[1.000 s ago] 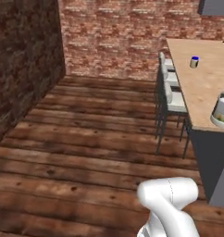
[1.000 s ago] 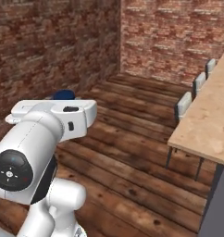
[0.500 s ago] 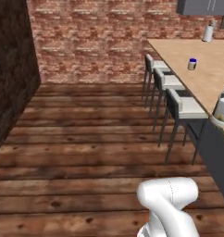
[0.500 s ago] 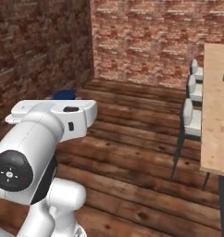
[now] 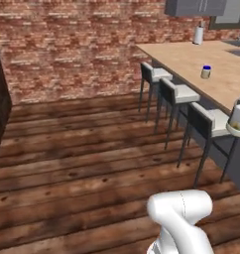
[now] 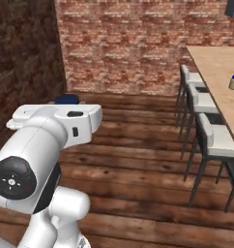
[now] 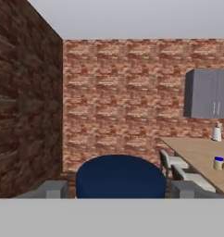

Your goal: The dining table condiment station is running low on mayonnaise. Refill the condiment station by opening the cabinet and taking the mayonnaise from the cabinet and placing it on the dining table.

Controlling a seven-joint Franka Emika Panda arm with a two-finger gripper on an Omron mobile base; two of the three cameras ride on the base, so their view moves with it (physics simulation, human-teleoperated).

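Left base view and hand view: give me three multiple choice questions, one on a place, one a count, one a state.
1. The small beige jar with the bright blue lid stands: A on the floor; B on the long light wood dining table; C in a cabinet.
2. Pale-seated dark-framed stools along the table: A one; B three; C five.
3. The mayonnaise jar's dark navy lid is: A on the table; B on the floor; C between the gripper fingers.
B, it rests on the table top; B, three seats line its edge; C, a finger flanks each side.
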